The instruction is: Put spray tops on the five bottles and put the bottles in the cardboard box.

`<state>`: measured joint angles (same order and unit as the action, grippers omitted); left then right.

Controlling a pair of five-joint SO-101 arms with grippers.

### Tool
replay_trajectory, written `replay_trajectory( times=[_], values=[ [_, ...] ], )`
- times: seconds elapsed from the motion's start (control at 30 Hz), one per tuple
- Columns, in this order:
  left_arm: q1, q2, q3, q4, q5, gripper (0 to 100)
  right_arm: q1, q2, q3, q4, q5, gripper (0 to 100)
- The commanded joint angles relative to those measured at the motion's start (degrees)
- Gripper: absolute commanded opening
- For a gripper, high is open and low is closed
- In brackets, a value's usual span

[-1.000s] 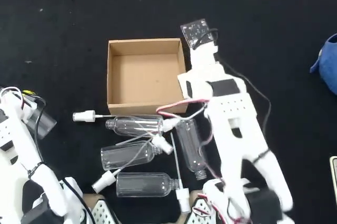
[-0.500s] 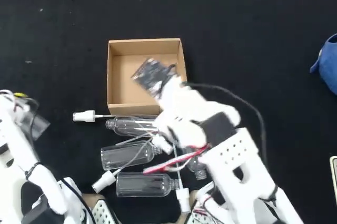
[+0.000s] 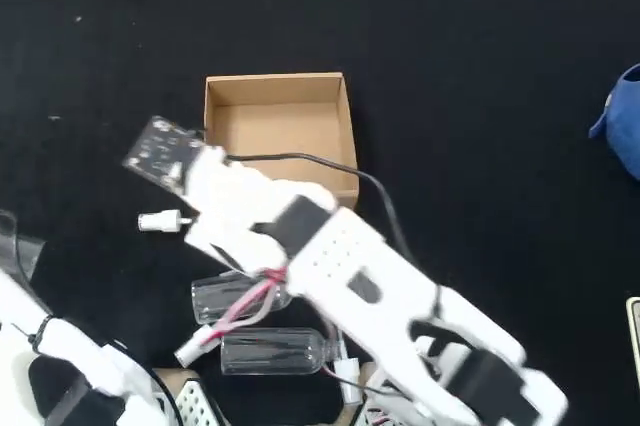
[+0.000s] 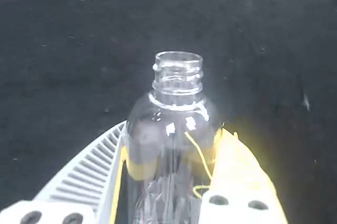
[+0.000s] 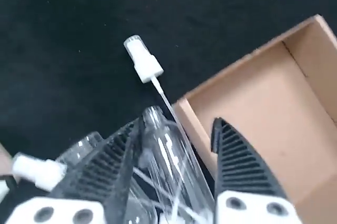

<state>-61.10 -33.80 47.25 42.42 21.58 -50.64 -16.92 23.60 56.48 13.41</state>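
Observation:
My left gripper (image 4: 175,129) is shut on a clear bottle (image 4: 176,108) whose threaded neck is bare. In the high view that bottle (image 3: 18,249) is at the table's left edge. My right arm (image 3: 300,236) stretches across the lying bottles toward the left. Its gripper (image 5: 179,129) is open, its black fingers either side of a clear bottle (image 5: 168,153) lying beside the cardboard box (image 5: 274,108). A loose spray top (image 5: 142,61) lies just beyond that bottle. The box (image 3: 275,131) holds nothing. Two more bottles (image 3: 235,296) (image 3: 275,351) lie near the front.
Another spray top (image 3: 160,221) lies left of the bottles, and more tops (image 3: 195,346) (image 3: 345,371) rest beside the front bottles. A blue object (image 3: 625,131) sits at the right edge. Dark bare table surrounds the box at the back and right.
My right arm has swung from the box's right side, across the box, to the left over the bottles. My left arm with its bottle has drifted toward the left edge.

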Motion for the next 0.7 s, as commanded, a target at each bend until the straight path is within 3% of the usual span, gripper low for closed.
replay_trajectory(
  times=[0.0, 0.67],
  values=[
    [-1.2, -1.8, -3.0, -0.9, 0.9, 4, -3.2, 6.0, -7.6, -3.6, -0.3, 20.4],
    [-3.6, -1.8, -3.0, -1.9, 1.6, 4, -5.5, 38.0, -31.6, -5.2, 0.3, 20.5]
  ],
)
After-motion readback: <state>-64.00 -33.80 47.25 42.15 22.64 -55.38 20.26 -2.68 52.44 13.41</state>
